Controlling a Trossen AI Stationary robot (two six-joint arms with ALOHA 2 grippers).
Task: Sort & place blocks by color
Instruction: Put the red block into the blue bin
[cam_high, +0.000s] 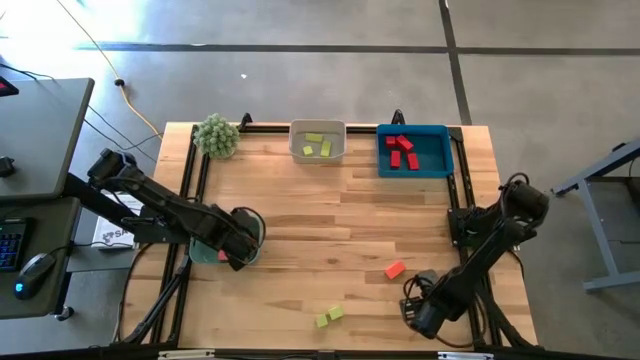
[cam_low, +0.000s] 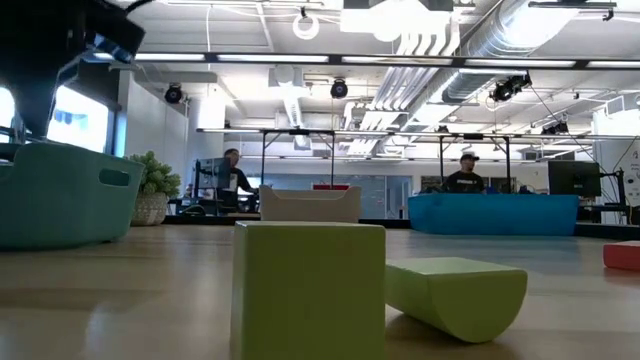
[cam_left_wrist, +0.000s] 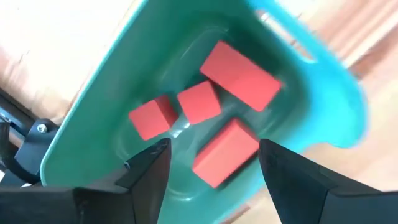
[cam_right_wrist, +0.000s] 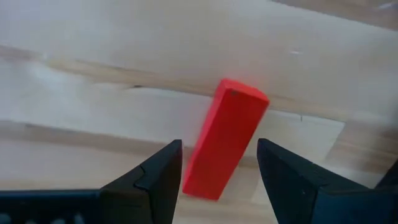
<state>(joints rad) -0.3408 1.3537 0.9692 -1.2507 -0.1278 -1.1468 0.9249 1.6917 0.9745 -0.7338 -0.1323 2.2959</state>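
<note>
Now over the teal bin (cam_high: 205, 250) at nine o'clock on the table (cam_high: 300, 215): left gripper (cam_left_wrist: 211, 163), fingers spread, nothing pinched. Below it in that bin, four orange blocks (cam_left_wrist: 239, 73). Low at four o'clock: right gripper (cam_right_wrist: 219, 163), jaws likewise apart, empty, poised above a lone orange block (cam_right_wrist: 225, 138) lying on the wood, not touching it. Near six o'clock, two yellow-green blocks (cam_high: 329, 316), one upright, one rounded piece lying just beside it. At twelve o'clock, a pale tray (cam_high: 318, 144) with yellow-green blocks; at one o'clock, a blue tray (cam_high: 412, 152) with dark red blocks. At eleven o'clock, a fuzzy green plant (cam_high: 216, 135).
</note>
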